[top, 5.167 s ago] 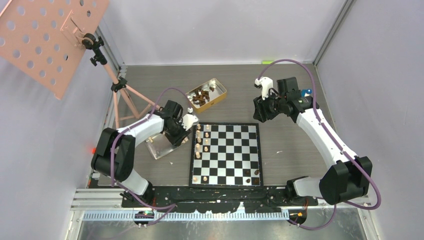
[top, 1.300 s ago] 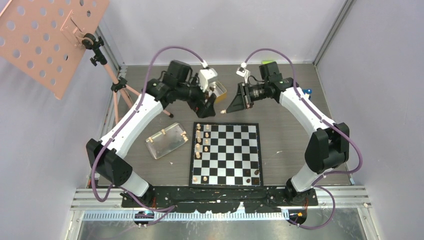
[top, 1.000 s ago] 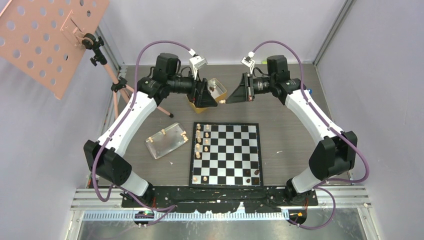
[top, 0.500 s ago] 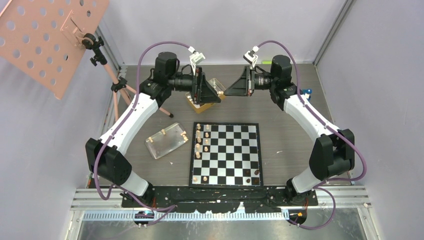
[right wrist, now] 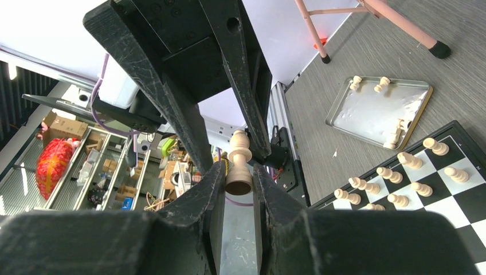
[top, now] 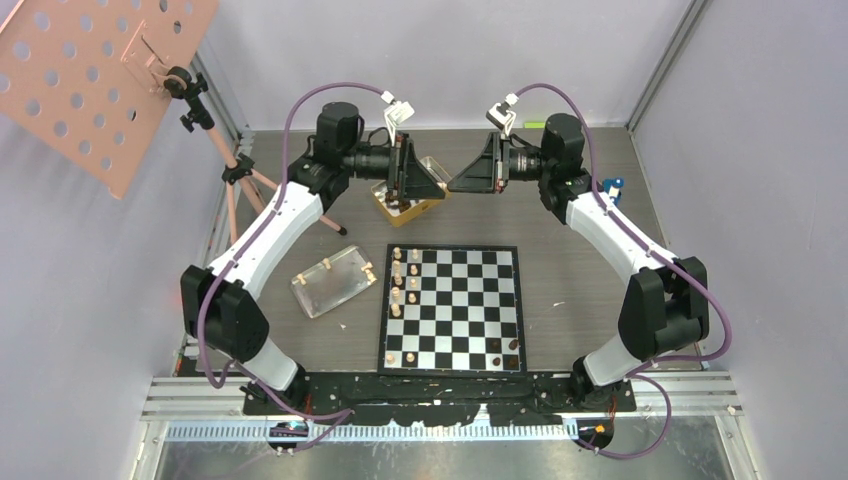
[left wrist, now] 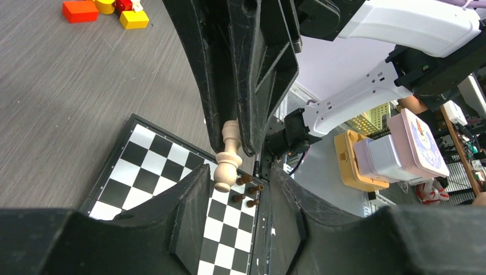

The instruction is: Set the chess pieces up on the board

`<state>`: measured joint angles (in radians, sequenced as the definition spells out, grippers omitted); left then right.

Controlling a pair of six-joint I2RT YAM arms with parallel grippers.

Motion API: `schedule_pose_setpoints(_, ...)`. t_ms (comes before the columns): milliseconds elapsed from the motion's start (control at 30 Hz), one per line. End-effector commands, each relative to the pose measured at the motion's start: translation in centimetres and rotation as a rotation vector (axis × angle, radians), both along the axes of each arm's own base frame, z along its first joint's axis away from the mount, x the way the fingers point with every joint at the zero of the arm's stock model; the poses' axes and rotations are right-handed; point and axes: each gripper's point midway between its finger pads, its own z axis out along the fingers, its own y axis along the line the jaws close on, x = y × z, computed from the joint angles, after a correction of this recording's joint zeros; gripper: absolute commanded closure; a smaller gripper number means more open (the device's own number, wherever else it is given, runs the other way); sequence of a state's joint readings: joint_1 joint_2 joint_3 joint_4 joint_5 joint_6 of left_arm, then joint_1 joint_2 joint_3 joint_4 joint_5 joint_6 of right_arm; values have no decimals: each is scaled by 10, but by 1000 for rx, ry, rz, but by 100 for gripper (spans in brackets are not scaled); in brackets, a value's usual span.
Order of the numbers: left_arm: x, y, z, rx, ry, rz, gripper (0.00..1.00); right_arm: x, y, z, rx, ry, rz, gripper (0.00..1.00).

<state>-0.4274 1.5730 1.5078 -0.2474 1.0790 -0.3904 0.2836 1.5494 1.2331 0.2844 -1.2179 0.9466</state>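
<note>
Hovering high over the far middle of the table, your two grippers face each other tip to tip above a gold tin [top: 398, 208], whose contents are mostly hidden beneath them. Your right gripper [top: 456, 184] is clamped tight on a pale piece [left wrist: 228, 156] and holds it out in the air between the two arms. Your left gripper [top: 432, 188] stands partly open around the free end of that piece. In the left wrist view its fingers [left wrist: 192, 206] sit one on each side of the piece, with a gap showing on both sides. From the right wrist view you cannot tell whether either finger touches the wood. Nearer to you, the board [top: 462, 300] lies flat on the table, square to the arms. Pale men [top: 404, 277] stand in its two leftmost columns toward the far end. A pale pair [top: 391, 357] stands at the near left corner, and a few dark men [top: 507, 350] stand at the near right corner. A silvery tray [top: 330, 290] lies askew on the table just left of the board, apart from it, with a few pale chessmen resting on it. Red and yellow blocks [left wrist: 80, 10] show at the top edge of the left wrist view, on the table well apart from the board. A pink stand [top: 250, 190] rises at the far left, beside your left arm.
</note>
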Motion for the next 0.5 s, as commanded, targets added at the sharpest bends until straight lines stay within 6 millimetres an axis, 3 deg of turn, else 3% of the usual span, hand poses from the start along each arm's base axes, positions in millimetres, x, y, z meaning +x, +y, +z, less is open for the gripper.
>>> schedule_pose_setpoints(0,1,-1,12,-36,-33,-25,57,-2,-2,11,22,-59,11,99)
schedule_pose_setpoints(200,1,-1,9,-34,-25,-30,71,-2,-2,8,21,-53,13,99)
schedule_pose_setpoints(467,1,-1,8,-27,-26,-36,83,-1,-1,-2,13,-35,17,99)
